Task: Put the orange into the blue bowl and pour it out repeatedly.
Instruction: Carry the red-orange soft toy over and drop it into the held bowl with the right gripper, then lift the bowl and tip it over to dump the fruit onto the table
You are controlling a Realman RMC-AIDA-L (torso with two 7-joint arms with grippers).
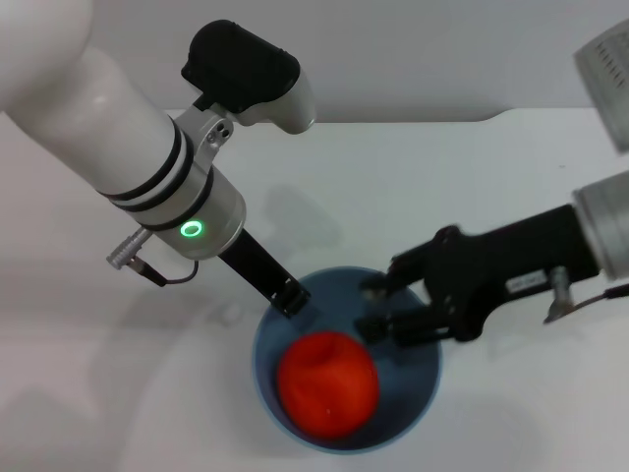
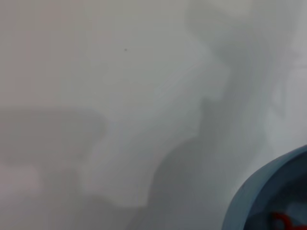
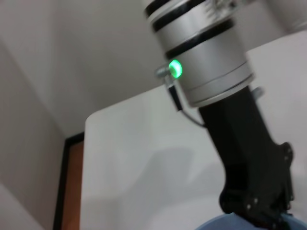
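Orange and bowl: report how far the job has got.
Done: the orange lies inside the bowl, held up above the table. In hand: the left gripper is at the bowl's far-left rim, apparently gripping it, while the right gripper hangs open over the bowl's far-right side, holding nothing. Left: the bowl sits level, so pouring the orange out has not begun this round.

The blue bowl (image 1: 425,388) looks like smooth plastic or glazed ware — you cannot tell which — with a soft sheen inside. The orange (image 1: 327,383) has a matt, slightly lumpy skin. The table (image 1: 413,187) presents a smooth, matt white surface. You see matt black plastic on the left gripper (image 1: 287,296) and right gripper (image 1: 378,308). The left arm's wrist ring (image 1: 221,211) is brushed metal — satin, not mirror-bright — and its white shell (image 1: 98,108) is smooth.
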